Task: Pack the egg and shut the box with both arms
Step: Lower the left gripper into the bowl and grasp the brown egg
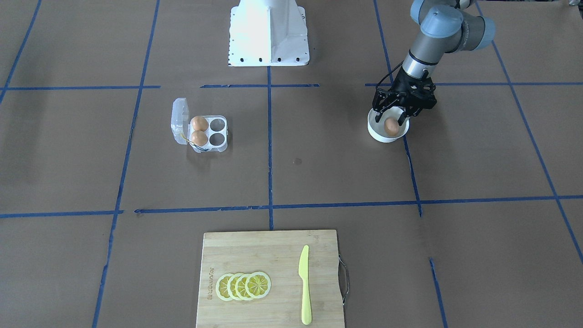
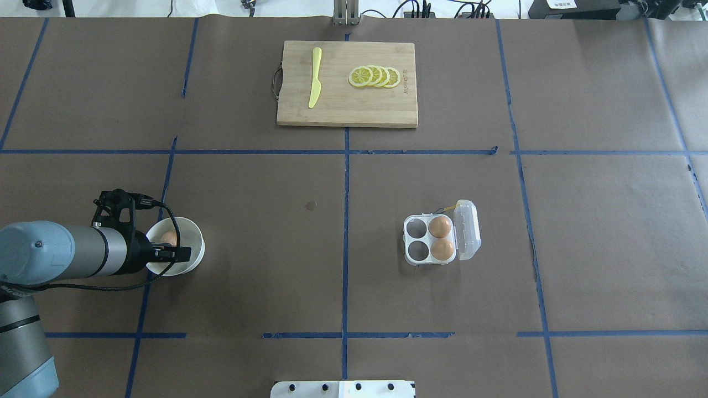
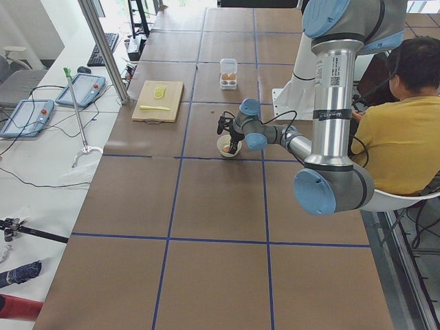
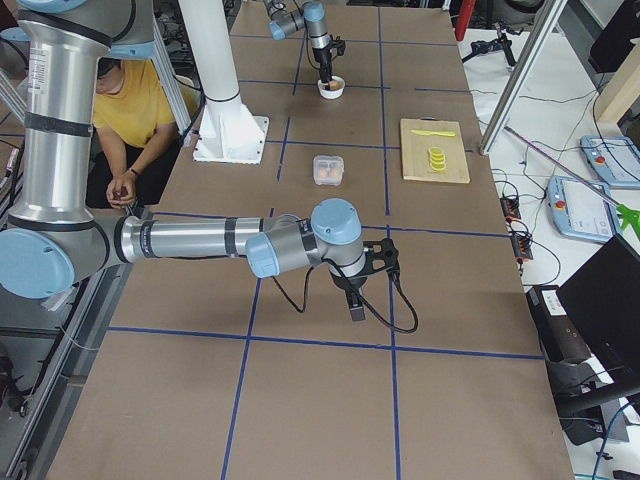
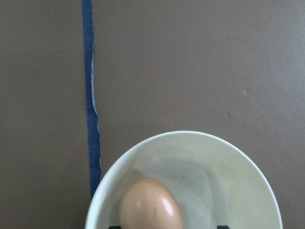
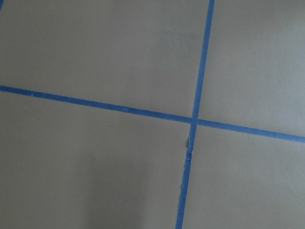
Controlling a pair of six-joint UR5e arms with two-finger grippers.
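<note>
Left claw (image 1: 390, 119) down in the white bowl (image 1: 380, 135), fingers spread apart either side of the egg (image 1: 391, 126) (it lies in the bowl), the box (image 1: 222, 146) well apart from that claw, lid open, two other eggs (image 1: 199, 123) inside, right claw (image 4: 357, 300) well above the bench (image 4: 300, 400), spread or together cannot tell.

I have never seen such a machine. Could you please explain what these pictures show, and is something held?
This is a robot with two metal arms at a table. Four fixed cameras look from above, the front and both ends; two sit on the wrists. The left hand is open in a white bowl, fingers either side of an egg, not gripping it. The right hand hangs above the table; open or shut, I cannot tell. A clear egg box, lid open, has two eggs and two empty cells. A cutting board carries a yellow knife and lemon slices.
</note>
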